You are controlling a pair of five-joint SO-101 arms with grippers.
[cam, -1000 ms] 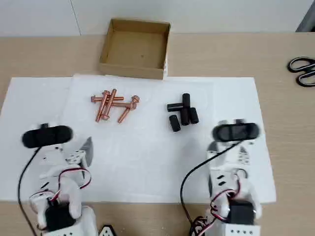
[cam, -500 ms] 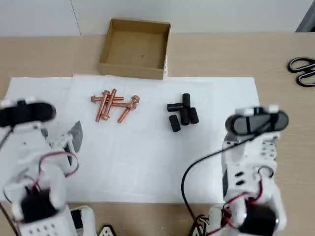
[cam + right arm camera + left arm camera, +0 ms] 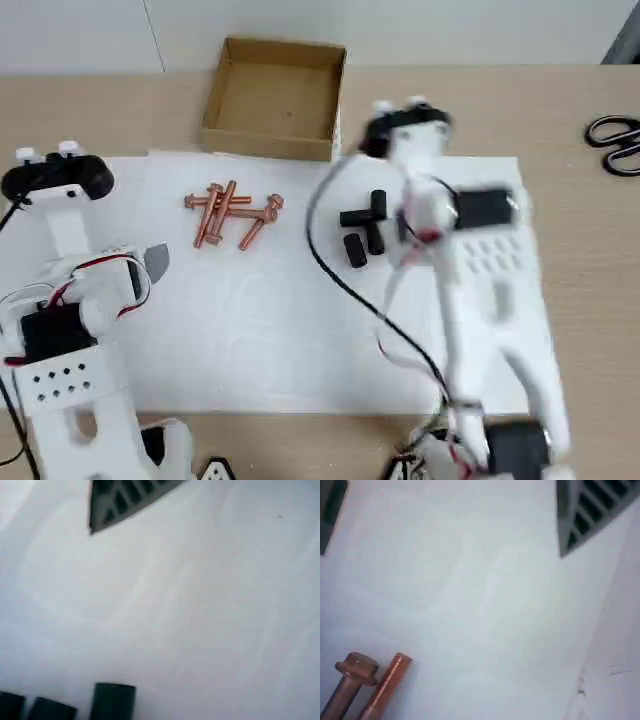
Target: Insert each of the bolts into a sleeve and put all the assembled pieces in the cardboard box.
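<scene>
Two piles wait on the white sheet point(image 3: 260, 330): the copper bolts point(image 3: 230, 212) in a crossed heap, and the black sleeves point(image 3: 362, 232) well apart from them. No bolt is in a sleeve yet. The box point(image 3: 275, 95) stands beyond the sheet, near the bolts, with nothing inside.

The left gripper point(image 3: 444, 540) hangs over bare sheet beside the bolts, its fingers point(image 3: 590, 510) wide apart and holding nothing. Two bolt ends point(image 3: 367, 685) show in the left wrist view. The right arm point(image 3: 480, 270) stretches over the sleeves and hides part of that pile from above. The right gripper point(image 3: 125, 497) is above the sheet just beside them; if it is apart or together, I cannot tell.

I think the danger is in the picking. The bolts lie across each other, so a grip could close on two at once or push the heap away. The sleeves are round and lie close together, so a small touch from the right arm may roll them.
</scene>
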